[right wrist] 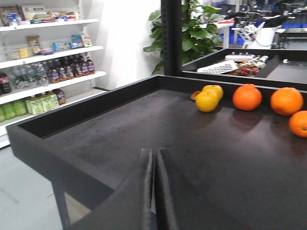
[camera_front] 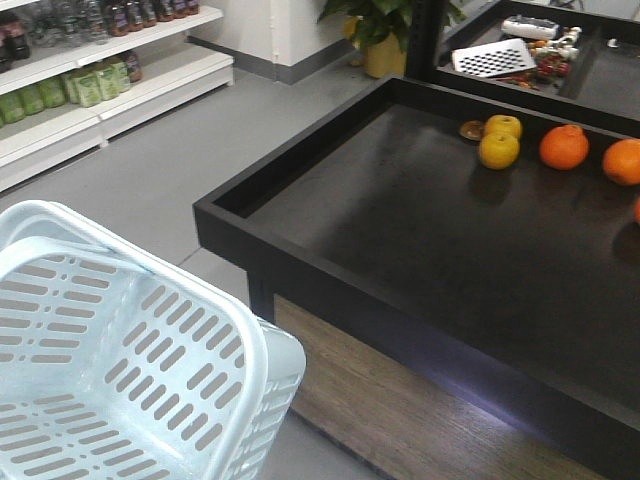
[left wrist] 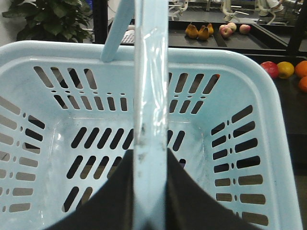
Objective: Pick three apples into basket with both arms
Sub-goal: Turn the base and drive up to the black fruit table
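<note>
The pale blue basket [camera_front: 150, 340] hangs tilted at the lower left, beside the black display table [camera_front: 300, 255]. Seen from the left wrist, the basket [left wrist: 62, 50] holds nothing, and its swing handle [left wrist: 151, 96] runs up the middle. My left gripper [left wrist: 151, 155] is shut on that handle, one black finger on each side. One dark red apple [left wrist: 269, 69] lies on the table past the basket's right rim. My right gripper [right wrist: 154, 152] is shut and holds nothing, hovering low over the table's near part. Neither arm shows in the front view.
Two yellow fruits [camera_front: 499, 148] and oranges [camera_front: 564, 146] lie at the table's far right. The table has a raised black rim [right wrist: 57, 153]. Store shelves [camera_front: 90, 90] with bottles line the left. Pears and pinkish apples [left wrist: 225, 30] sit on a farther stand, near a potted plant [right wrist: 192, 28].
</note>
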